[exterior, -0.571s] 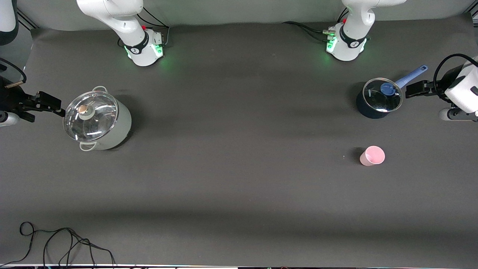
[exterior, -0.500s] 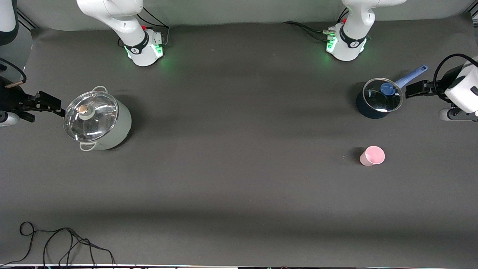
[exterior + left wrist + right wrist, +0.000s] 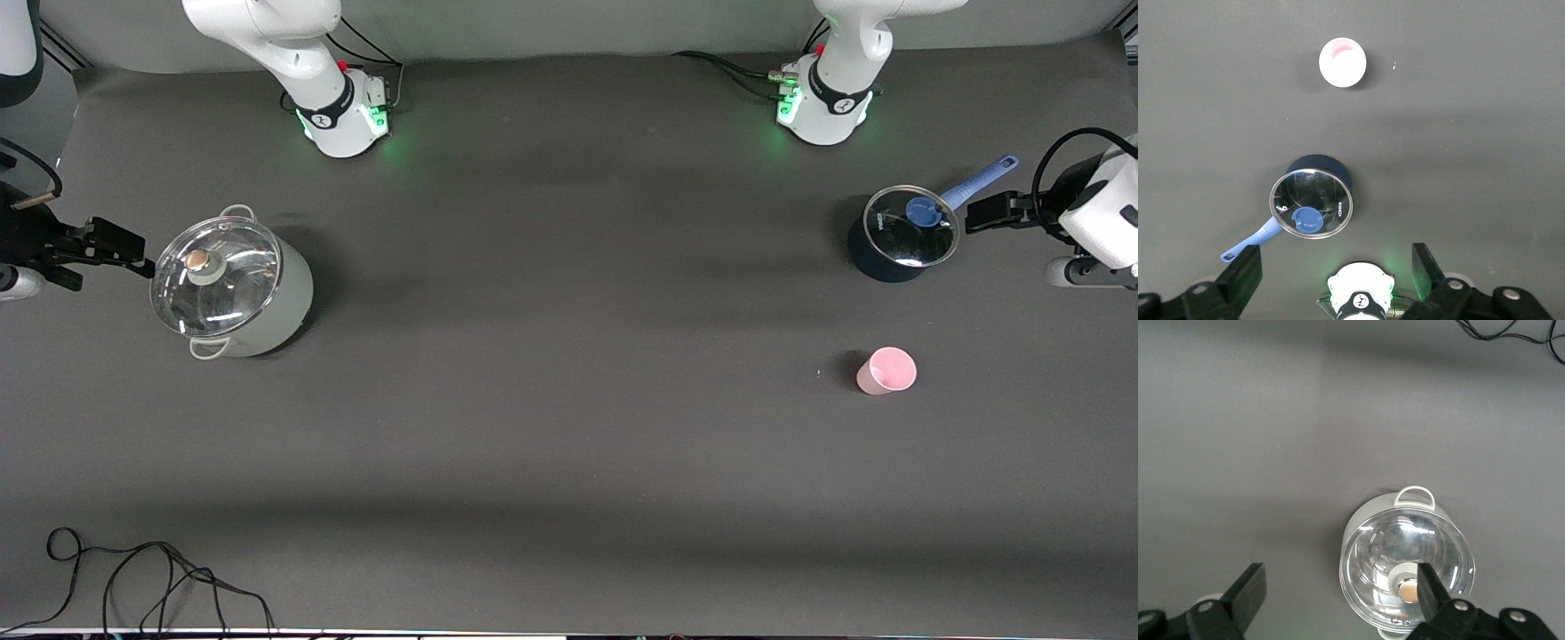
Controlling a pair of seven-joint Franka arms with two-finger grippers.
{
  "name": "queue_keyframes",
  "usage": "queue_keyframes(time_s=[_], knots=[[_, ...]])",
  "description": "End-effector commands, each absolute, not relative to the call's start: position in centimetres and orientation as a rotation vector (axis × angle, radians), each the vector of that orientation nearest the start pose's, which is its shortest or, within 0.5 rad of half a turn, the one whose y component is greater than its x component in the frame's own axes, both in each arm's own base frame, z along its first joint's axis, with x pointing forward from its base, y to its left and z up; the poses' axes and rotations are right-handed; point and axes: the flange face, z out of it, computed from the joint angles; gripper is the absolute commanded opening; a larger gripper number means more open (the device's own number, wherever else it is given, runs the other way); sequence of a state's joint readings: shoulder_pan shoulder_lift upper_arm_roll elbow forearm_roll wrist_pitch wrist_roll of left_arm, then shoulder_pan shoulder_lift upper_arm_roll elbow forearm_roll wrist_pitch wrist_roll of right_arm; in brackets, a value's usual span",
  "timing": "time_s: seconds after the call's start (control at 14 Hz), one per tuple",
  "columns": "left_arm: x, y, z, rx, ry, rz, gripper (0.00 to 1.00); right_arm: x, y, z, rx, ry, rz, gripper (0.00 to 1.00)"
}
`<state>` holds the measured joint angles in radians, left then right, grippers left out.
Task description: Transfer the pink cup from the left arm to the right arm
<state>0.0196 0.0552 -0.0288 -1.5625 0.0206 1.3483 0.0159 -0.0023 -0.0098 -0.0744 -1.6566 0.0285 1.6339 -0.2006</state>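
Nothing has visibly moved since the earlier frames. Both hands hang spread wide and empty: left hand (image 3: 982, 213) beside the blue lidded saucepan (image 3: 900, 233), right hand (image 3: 111, 242) by the grey glass-lidded pot (image 3: 233, 284), waiting. Small pale-pink plastic cup (image 3: 886, 371) stands upright on the dark tabletop (image 3: 569, 356), nearer the front camera than the saucepan; the left hand should descend squarely over it.

Even overhead light, soft shadows on the dark table (image 3: 569, 427), glare on glass lids (image 3: 216, 277).

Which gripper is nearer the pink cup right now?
Left. The left gripper hangs open up beside the blue saucepan, at the pink cup's end of the table. The right gripper, also open, waits by the white pot at the right arm's end.
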Motion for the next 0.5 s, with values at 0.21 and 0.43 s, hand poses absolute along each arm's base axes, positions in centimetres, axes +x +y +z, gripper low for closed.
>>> queue_keyframes(time_s=[0.21,0.43], knots=[[54.5,0.1,58.6,-3.102,0.153,0.437,1.00,56.1,-3.9,59.4,-3.095,-0.214,-0.002,1.00],[54.7,2.3,58.3,-3.094,0.474,0.442,1.00,56.1,-3.8,59.5,-3.097,-0.219,-0.011,1.00]])
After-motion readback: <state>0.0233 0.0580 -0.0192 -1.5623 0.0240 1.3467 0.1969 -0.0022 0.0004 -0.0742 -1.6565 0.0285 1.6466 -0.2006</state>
